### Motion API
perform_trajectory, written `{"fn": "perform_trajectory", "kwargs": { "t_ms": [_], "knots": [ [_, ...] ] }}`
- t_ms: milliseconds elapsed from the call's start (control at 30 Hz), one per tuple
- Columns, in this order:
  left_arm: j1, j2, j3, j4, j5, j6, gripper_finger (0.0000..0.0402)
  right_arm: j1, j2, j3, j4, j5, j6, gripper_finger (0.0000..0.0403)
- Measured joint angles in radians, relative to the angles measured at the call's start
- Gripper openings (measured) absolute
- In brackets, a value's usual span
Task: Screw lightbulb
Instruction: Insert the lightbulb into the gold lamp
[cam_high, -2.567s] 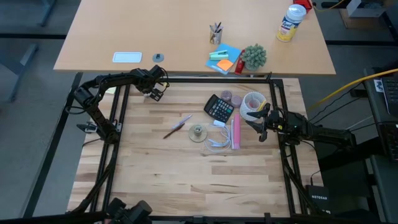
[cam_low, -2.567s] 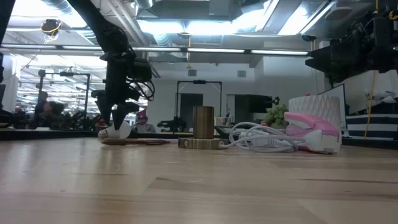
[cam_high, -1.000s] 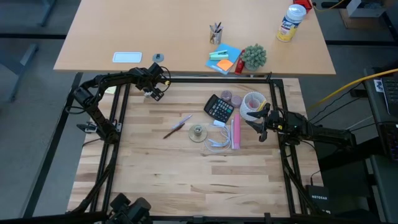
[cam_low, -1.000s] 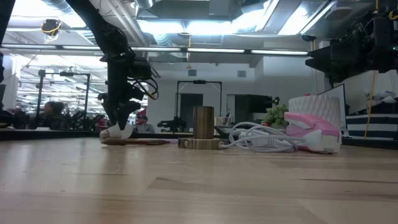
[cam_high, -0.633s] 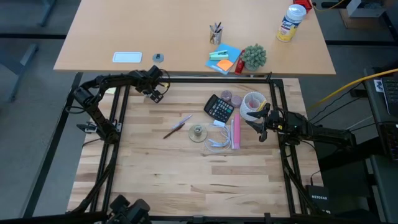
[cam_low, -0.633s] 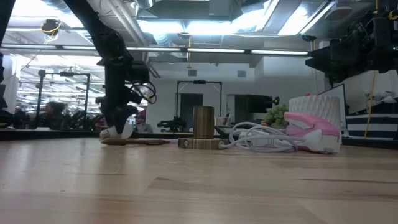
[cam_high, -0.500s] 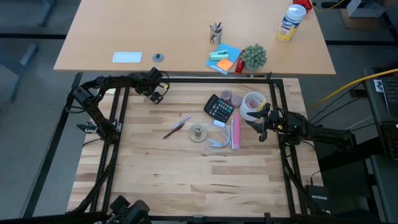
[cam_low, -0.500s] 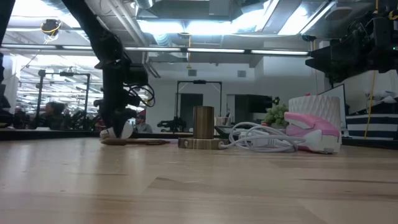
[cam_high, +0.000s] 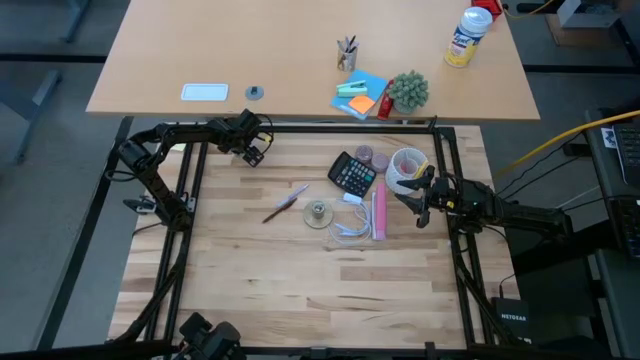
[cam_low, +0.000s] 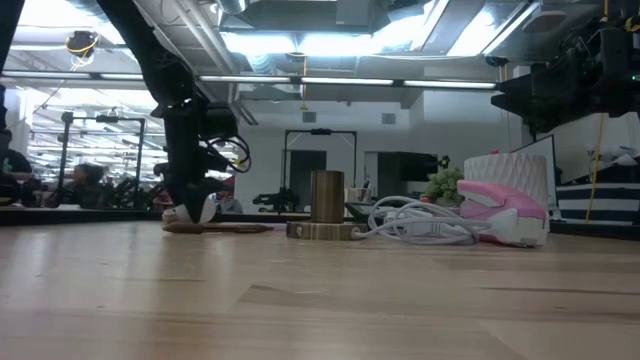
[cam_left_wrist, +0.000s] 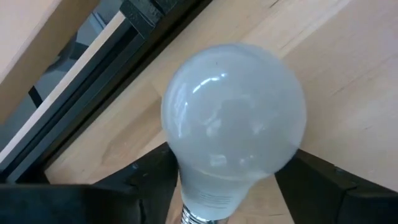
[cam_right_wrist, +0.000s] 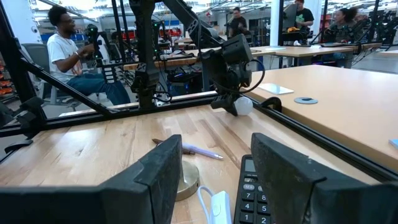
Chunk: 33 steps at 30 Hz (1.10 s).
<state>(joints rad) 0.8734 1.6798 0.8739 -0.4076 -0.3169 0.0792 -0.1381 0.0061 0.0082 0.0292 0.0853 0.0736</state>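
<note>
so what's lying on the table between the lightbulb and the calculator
High view: a pen lies roughly between the lightbulb, in the left gripper, and the calculator; otherwise bare wood.

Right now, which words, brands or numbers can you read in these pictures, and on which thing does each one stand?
"NETGEAR": on the black box below the table's right side, seen from above.
Key digits on the black calculator: 1, 2, 4 and 5 can be read.
Grey print on the neck of the frosted white lightbulb: too small to read.
Label of the yellow-and-white canister: too blurred to read.
</note>
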Motion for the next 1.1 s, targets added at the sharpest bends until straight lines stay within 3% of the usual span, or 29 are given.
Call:
{"fn": "perform_trajectory", "kwargs": {
  "t_ms": [333,1100],
  "knots": [
    [-0.016,0.000,0.000,0.000,-0.001,-0.100,0.0149,0.000,0.000,0.000,0.000,0.000,0.000,0.0198],
    [-0.122,0.000,0.000,0.010,0.003,-0.353,0.0160,0.000,0.000,0.000,0.000,0.000,0.000,0.0198]
  ]
}}
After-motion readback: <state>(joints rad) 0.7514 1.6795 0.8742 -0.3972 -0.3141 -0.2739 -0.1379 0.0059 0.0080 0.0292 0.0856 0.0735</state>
